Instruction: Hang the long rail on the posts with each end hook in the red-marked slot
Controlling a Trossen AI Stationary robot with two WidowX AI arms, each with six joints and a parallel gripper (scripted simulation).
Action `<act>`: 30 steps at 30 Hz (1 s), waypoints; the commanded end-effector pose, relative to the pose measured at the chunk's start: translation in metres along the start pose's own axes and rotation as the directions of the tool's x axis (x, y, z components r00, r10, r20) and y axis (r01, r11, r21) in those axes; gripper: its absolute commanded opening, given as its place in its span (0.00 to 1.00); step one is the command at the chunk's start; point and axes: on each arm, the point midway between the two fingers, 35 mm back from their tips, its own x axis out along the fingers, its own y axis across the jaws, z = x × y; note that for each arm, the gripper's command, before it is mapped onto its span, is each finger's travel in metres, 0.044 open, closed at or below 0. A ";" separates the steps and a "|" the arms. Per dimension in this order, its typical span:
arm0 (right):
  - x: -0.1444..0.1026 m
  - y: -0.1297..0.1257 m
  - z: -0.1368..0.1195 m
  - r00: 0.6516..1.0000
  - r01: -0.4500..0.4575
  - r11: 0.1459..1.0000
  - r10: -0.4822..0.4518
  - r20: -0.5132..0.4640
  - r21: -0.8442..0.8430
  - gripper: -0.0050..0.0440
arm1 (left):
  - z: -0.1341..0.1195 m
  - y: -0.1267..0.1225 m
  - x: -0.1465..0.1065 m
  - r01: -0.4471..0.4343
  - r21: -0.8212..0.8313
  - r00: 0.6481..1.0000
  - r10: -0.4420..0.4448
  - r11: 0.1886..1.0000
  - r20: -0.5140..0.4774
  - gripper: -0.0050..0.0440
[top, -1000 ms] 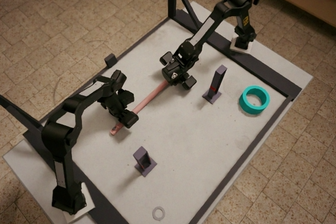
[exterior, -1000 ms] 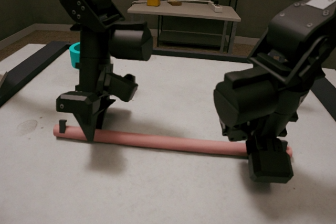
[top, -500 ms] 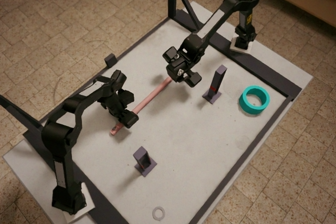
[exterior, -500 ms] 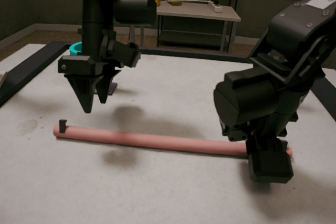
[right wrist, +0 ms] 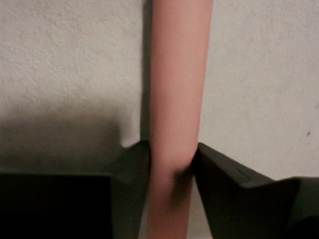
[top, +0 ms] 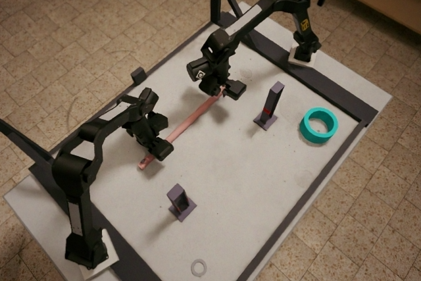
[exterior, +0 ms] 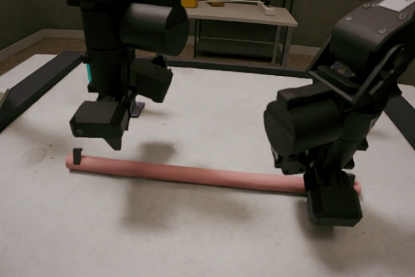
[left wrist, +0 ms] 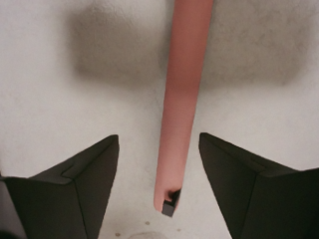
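The long pink rail (top: pixel 190 120) (exterior: pixel 201 174) (left wrist: pixel 181 100) (right wrist: pixel 179 75) lies on the white table (top: pixel 237 169). A small dark hook (exterior: pixel 77 156) (left wrist: pixel 169 204) stands at one end of it. My left gripper (top: pixel 219 92) (exterior: pixel 115 144) (left wrist: pixel 159 140) is open and hangs just above that hook end, with a finger on each side of the rail and clear of it. My right gripper (top: pixel 159 149) (exterior: pixel 330 183) (right wrist: pixel 170 148) is shut on the rail near its other end. Two purple posts stand apart from the rail: the far post (top: pixel 272 101) with a red mark and the near post (top: pixel 179 199).
A teal ring (top: pixel 318 124) (exterior: pixel 88 71) stands at the table's right side beyond the far post. A small white ring (top: pixel 198 266) lies near the front edge. A small dark block (top: pixel 138 75) sits at the table's left edge. Dark rails border the table.
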 end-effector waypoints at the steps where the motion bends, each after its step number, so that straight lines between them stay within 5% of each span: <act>1: -0.008 -0.001 0.003 1.000 -0.010 1.000 0.009 0.024 0.008 0.00 | 0.003 -0.012 -0.004 -0.110 -0.007 0.993 0.111 0.994 0.028 0.56; 11: -0.008 -0.001 0.003 1.000 -0.010 1.000 0.009 0.024 0.008 0.00 | -0.008 -0.035 0.008 -0.243 0.081 0.970 0.240 0.967 0.043 0.56; 30: -0.008 -0.001 0.003 1.000 -0.010 1.000 0.009 0.024 0.008 0.00 | -0.011 -0.024 0.031 -0.255 0.091 0.967 0.253 0.963 0.025 0.56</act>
